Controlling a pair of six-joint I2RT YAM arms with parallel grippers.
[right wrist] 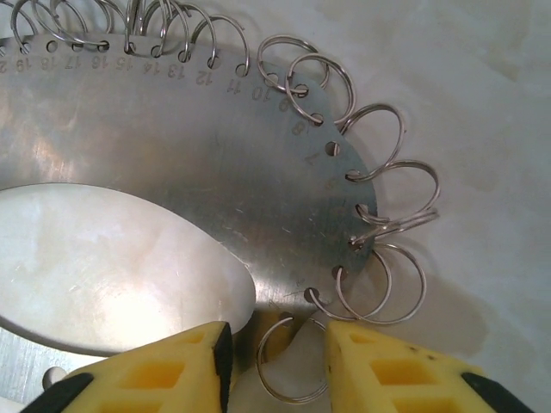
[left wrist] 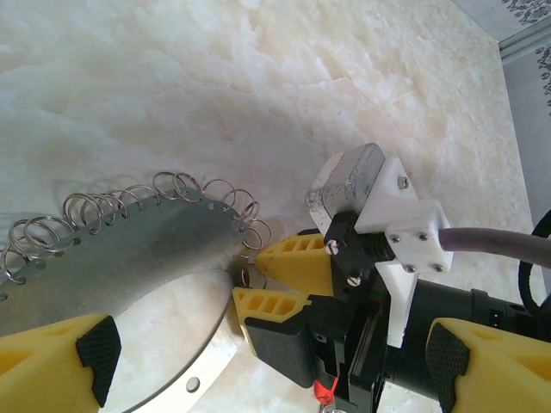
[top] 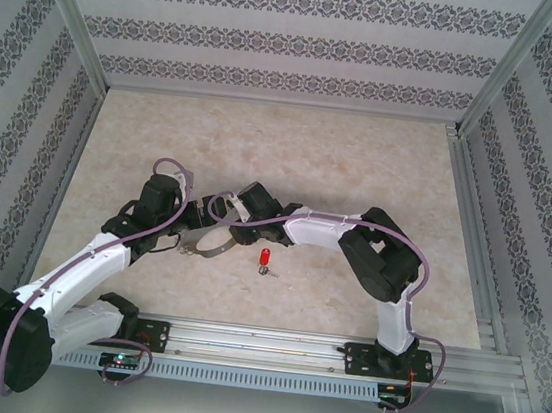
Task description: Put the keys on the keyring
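Right wrist — keyring (right wrist: 172,155) edge between jaws

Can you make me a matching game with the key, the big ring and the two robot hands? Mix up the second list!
Things:
1. key
2. keyring
3. left gripper
4. right gripper

Clues:
A. grey plate edged with small silver rings
B. jaws spread the widest
C. red head, lying by itself on the table
D. yellow fingers on either side of one little ring

Pairs: 1-C, 2-A, 3-B, 4-D
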